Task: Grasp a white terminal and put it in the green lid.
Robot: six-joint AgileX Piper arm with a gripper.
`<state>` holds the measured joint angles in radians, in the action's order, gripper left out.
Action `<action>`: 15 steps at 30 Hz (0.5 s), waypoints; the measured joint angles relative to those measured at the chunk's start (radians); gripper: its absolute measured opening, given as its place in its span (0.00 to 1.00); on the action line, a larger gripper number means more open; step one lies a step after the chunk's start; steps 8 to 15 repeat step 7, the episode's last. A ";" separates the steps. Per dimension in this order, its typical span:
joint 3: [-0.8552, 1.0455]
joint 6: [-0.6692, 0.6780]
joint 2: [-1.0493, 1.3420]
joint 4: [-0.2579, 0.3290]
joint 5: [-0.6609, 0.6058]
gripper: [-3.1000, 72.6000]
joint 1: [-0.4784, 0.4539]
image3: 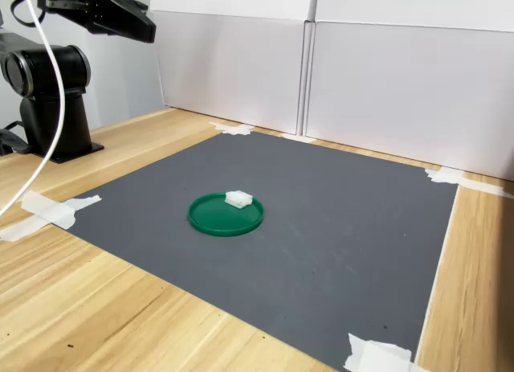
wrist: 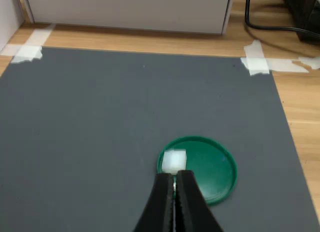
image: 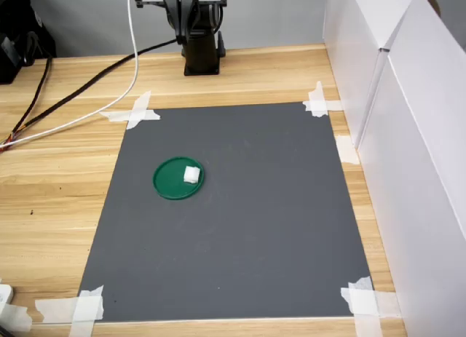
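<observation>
Nearest in the wrist view is the gripper (wrist: 175,184), its two black fingers (wrist: 161,204) pressed together with only a hairline slit between them and nothing pinched — the tips hang above the near edge of the green lid (wrist: 207,167). Just past those tips sits the white terminal (wrist: 173,161), a small pale block lying inside the lid, close against its rim.

In the first exterior view the green lid (image: 172,183) lies flat on the dark grey mat (image: 247,220), toward the first exterior view's left, and the white terminal (image: 191,175) rests inside it at the side nearer the first exterior view's right. The second exterior view shows the same: the white terminal (image3: 238,199) rests on the green lid (image3: 217,218) at its far rim, clear of the gripper (image3: 136,25), which is raised high at the second exterior view's upper left, well apart from the lid.

The mat is fastened to the wooden surface (image: 51,184) by white tape pieces (image: 135,113) at its corners. Farther back stands the arm's black base (image: 200,42), with black and white cables (image: 87,97) trailing across the wood. White panels (image3: 385,83) wall in the far side — upright, just beyond the mat's edge.
</observation>
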<state>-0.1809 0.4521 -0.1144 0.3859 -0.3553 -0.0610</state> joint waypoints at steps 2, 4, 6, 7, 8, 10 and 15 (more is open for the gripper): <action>0.028 0.000 0.022 0.000 -0.002 0.02 0.000; 0.047 -0.001 0.038 0.000 -0.008 0.02 0.000; 0.056 -0.001 0.046 0.000 -0.017 0.02 0.000; 0.058 -0.001 0.046 0.000 -0.018 0.02 0.000; 0.058 -0.001 0.046 0.000 -0.018 0.02 0.000; 0.058 -0.001 0.046 0.000 -0.018 0.02 0.000; 0.058 -0.001 0.046 0.000 -0.018 0.02 0.000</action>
